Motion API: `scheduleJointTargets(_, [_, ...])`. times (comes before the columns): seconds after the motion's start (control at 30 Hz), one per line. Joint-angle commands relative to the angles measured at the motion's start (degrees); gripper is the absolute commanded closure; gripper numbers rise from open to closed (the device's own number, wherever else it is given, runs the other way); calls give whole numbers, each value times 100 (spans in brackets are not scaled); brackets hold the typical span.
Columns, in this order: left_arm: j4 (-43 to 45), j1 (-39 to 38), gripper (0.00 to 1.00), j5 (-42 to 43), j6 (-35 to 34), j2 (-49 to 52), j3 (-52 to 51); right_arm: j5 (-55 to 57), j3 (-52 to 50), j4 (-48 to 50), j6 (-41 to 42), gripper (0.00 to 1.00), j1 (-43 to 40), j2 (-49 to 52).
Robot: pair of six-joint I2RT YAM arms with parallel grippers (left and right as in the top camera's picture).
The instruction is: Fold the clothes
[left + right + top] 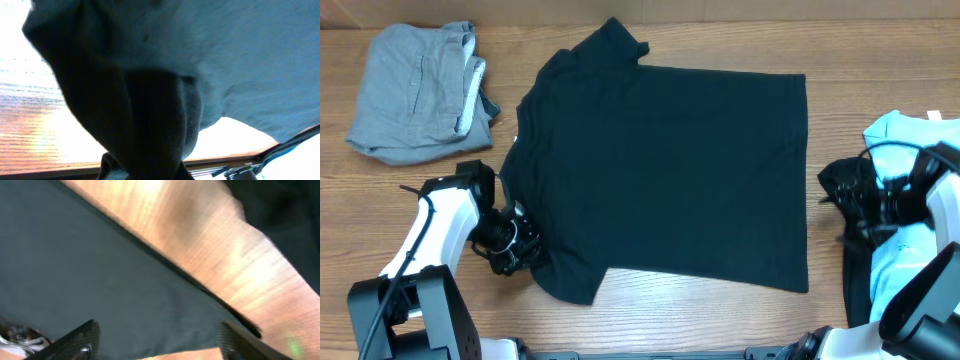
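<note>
Now we have the left gripper (510,245) pinched, apparently on the sleeve (563,275) of the shirt (660,170); the right gripper (157,330), wide over its edge, must grasp next.

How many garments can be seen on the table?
4: grey one top left, black T-shirt centre, light blue one and crumpled black one at right; more may be hidden.

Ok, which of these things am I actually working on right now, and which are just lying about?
In hand:
- plain black short-sleeved T-shirt, spread flat
- left gripper, shut on its near sleeve

Lying about:
- folded grey fabric garment, top left
- light blue garment, right edge
- wooden table under it all
</note>
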Motion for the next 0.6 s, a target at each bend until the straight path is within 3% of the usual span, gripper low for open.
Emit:
scheduleJointTargets(0.0, [-68, -39, 93, 122, 166, -72, 297, 96, -525, 90, 17, 25, -173, -57])
scheduleJointTargets(0.2, [-101, -39, 92, 116, 271, -72, 365, 79, -1239, 313, 15, 49, -186, -57])
scheduleJointTargets(0.57, [-98, -39, 90, 111, 376, -72, 365, 365, -2227, 721, 4, 48, -186, -57])
